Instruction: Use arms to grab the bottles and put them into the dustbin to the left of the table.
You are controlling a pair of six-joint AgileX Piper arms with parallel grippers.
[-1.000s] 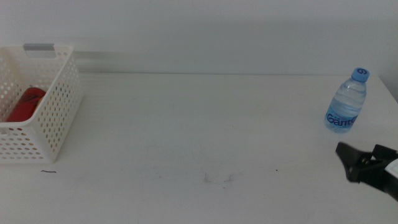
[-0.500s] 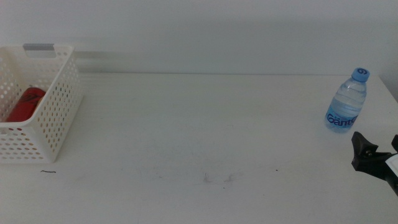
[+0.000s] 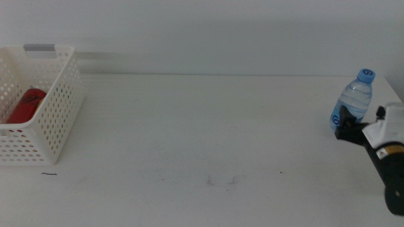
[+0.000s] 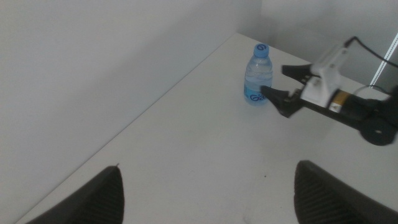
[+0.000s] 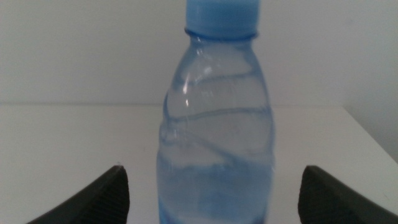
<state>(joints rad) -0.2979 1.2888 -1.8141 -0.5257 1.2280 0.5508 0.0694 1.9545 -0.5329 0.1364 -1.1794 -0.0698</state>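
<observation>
While we survey the table, we note the bin at its left edge w/ a red can inside. R gripper sits at the far right, jaws spread wide on either side of the upright water bottle, not yet touching it. L gripper hangs well apart above the table, jaws wide, holding nothing.

A plain pale wall is standing behind the far edge, filling the background, with a soft shadow lying along its base.
</observation>
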